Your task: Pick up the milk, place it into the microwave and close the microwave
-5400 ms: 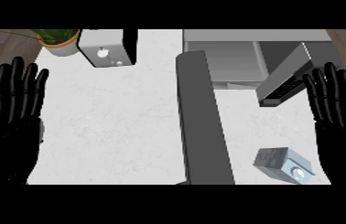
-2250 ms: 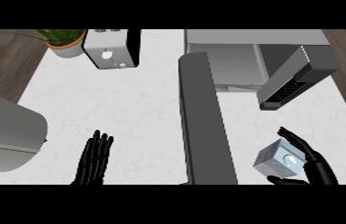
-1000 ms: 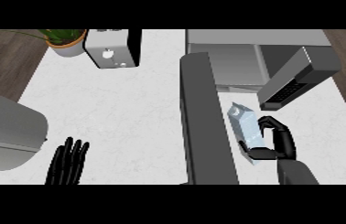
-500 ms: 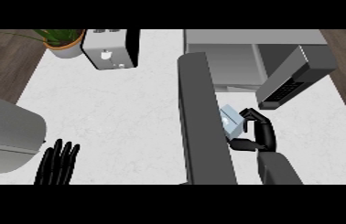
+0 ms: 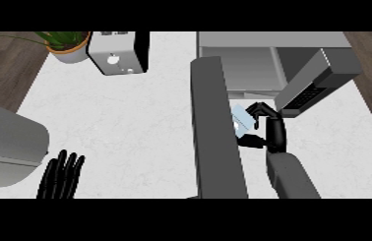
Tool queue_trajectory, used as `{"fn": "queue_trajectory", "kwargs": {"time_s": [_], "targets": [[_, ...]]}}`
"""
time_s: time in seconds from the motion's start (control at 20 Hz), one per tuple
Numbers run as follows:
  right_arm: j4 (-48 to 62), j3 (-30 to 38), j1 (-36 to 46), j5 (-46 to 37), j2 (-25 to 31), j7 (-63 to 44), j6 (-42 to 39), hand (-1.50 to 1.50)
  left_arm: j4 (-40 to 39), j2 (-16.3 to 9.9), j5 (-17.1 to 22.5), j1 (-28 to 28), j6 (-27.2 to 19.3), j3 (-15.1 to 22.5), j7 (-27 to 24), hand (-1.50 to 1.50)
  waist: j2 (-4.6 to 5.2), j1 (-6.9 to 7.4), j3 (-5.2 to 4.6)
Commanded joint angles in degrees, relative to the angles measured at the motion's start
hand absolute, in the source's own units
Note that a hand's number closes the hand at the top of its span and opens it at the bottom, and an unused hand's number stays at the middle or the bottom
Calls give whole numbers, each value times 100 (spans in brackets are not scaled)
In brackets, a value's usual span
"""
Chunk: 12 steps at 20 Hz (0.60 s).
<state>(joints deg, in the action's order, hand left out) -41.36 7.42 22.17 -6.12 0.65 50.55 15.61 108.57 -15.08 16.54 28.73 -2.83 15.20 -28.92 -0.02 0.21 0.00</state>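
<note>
Head view shows the right hand [image 5: 270, 132] curled around the milk [image 5: 242, 122], carton just left of its fingers, before the microwave [image 5: 247, 70]. The milk, seemingly tilted, could catch the open door [image 5: 214, 132].

We are looking down at a white marbled counter [image 5: 138, 122]. A potted plant [image 5: 67, 45] and a toaster [image 5: 116, 53] are sitting on it well beyond our left hand's fingers [image 5: 64, 172], and the microwave [image 5: 272, 63] is standing just beyond our right hand's fingers [image 5: 259, 108].
</note>
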Motion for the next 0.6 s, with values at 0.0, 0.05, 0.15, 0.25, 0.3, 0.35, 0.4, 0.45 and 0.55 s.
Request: {"fn": "queue_trajectory", "kwargs": {"time_s": [0.0,0.05,0.15,0.25,0.3,0.35,0.4,0.45,0.55], "targets": [[12,129,419,8,142,-439,304,150,237,-75,102,236,101,-145,87,-150,1,35,1],[-105,50,451,-36,239,-619,202,150,-191,-122,243,-128,315,-361,84,-150,1,14,0],[335,40,753,-185,104,-640,565,150,-557,225,-102,-94,244,-24,-366,-150,8,40,0],[454,69,1169,-231,151,-1015,733,150,-272,140,-74,106,192,-140,-325,-150,7,63,1],[398,132,777,-131,373,-731,433,150,225,107,145,-326,-1,-316,469,-150,7,20,3],[254,-12,1157,-273,377,-1412,560,150,41,115,89,49,162,-219,71,-150,-2,34,0],[601,-56,1405,-432,219,-1372,863,150,-362,-78,237,38,545,-429,-229,-150,10,69,-1],[1111,19,1376,-516,112,-899,1140,150,-199,-4,246,-292,322,-479,173,-150,28,82,4],[1431,46,1909,-643,601,-1309,961,150,-387,-202,444,-223,640,-731,-61,-150,42,136,2]]}}
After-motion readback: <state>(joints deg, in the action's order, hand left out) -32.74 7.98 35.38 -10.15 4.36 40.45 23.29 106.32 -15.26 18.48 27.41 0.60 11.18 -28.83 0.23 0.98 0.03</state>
